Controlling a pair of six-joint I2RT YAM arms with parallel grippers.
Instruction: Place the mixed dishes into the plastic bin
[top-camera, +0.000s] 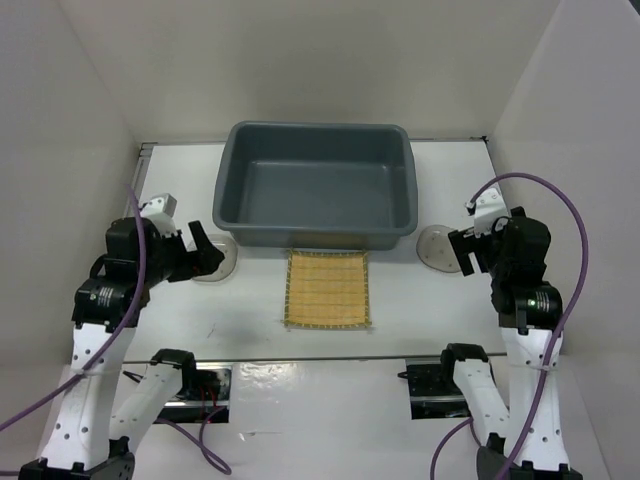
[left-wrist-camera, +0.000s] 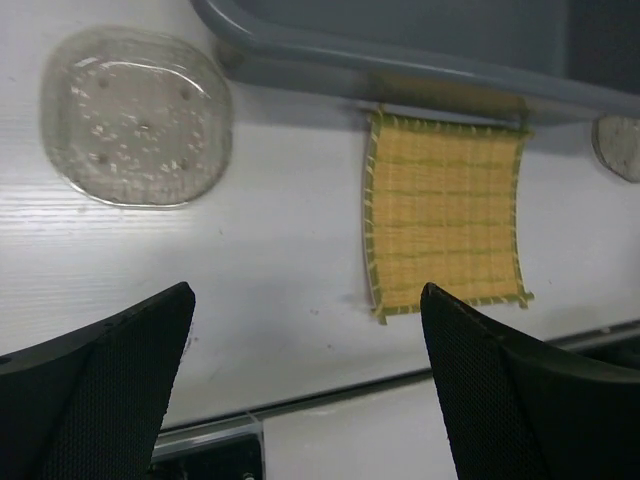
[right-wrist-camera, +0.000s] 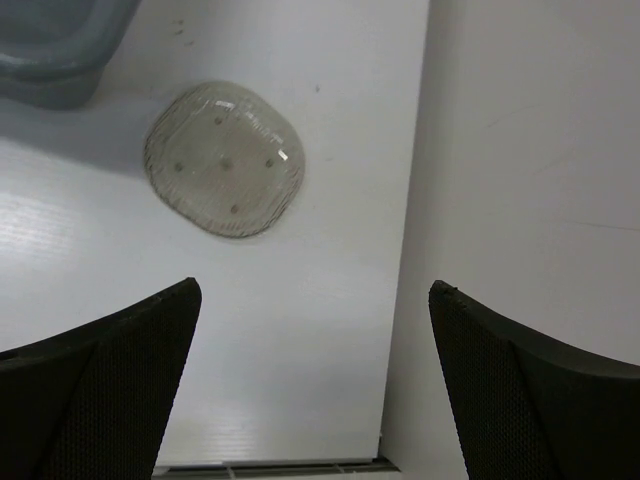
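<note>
Symmetrically, left tool (top-camera: 208, 250) and right tool (top-camera: 462, 252) hover agape.

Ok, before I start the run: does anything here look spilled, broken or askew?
Nothing stands out. The mat lies flat, square to the empty, upright bin. The left plate and right plate sit flat, with no cracks visible.

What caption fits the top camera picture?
Open left gripper by one plate, open right gripper by another plate, mat between, bin beyond.
</note>
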